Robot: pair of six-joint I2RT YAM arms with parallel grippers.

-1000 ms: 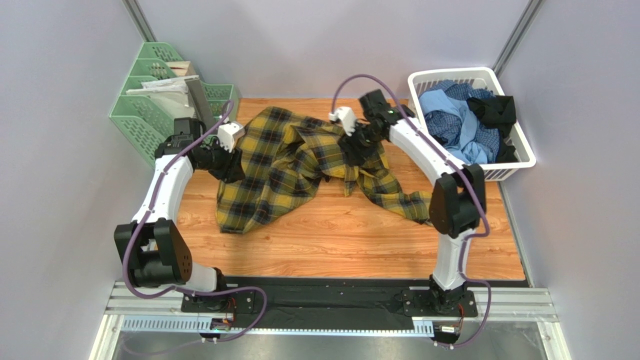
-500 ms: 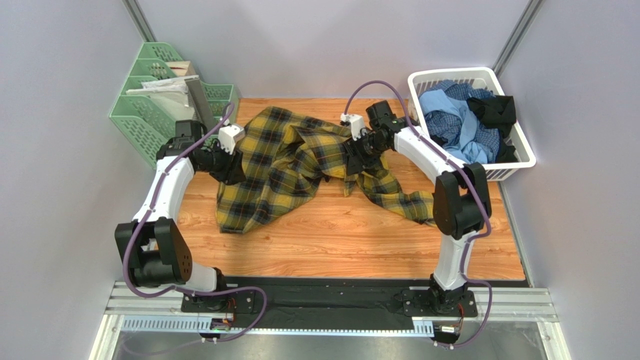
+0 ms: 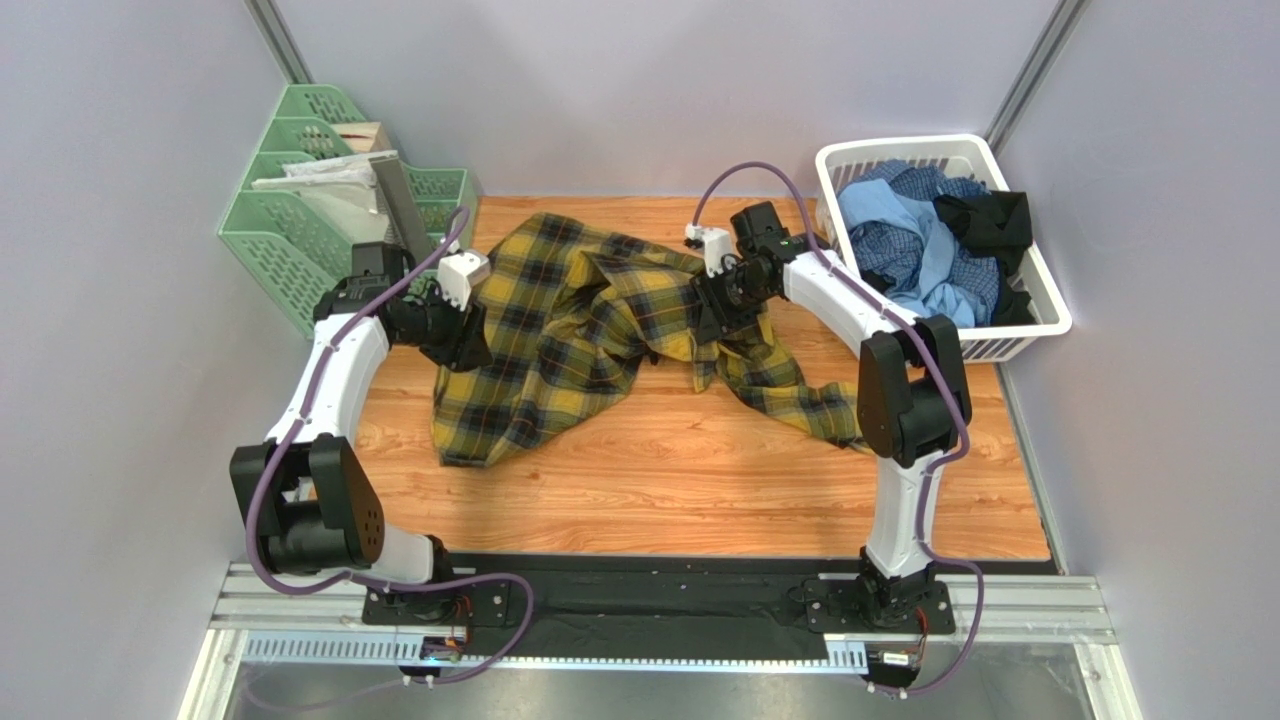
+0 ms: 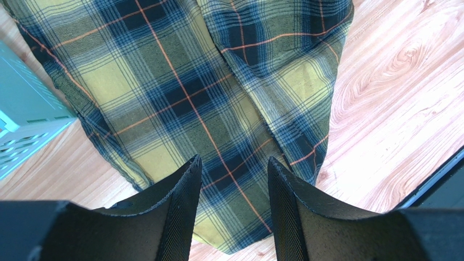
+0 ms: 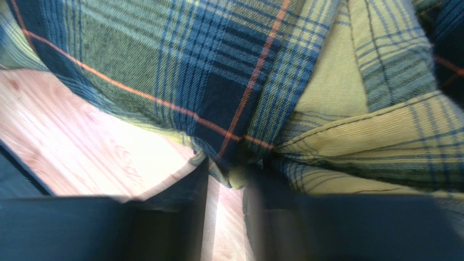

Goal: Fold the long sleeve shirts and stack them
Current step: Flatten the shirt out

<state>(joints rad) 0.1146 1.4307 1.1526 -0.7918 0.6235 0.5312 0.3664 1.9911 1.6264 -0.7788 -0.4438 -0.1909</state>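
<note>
Right gripper (image 5: 226, 174) first: its two fingers (image 5: 185, 212) stand close together on either side of a bunched fold of the mustard-and-black plaid shirt (image 5: 229, 70). The fold sits right at the tips, and bare wood shows in the slit behind. That wrist view is blurred, so I cannot tell whether the fold is truly pinched.

This gripper works the side of the shirt that faces the white laundry basket (image 3: 1010, 342). On the side away from the basket, the left gripper (image 4: 233, 163) is spread, nothing between its fingers, plaid cloth with thin orange lines lying under the gap.

The shirt lies crumpled and unfolded on the wooden table (image 3: 676, 480) just beside the basket, one sleeve trailing out toward the right arm. Inside the basket a light blue shirt (image 3: 902, 225) and a black one (image 3: 992, 222) are heaped together. Beyond the shirt, well apart from the basket, stand green file trays (image 3: 293, 225).
</note>
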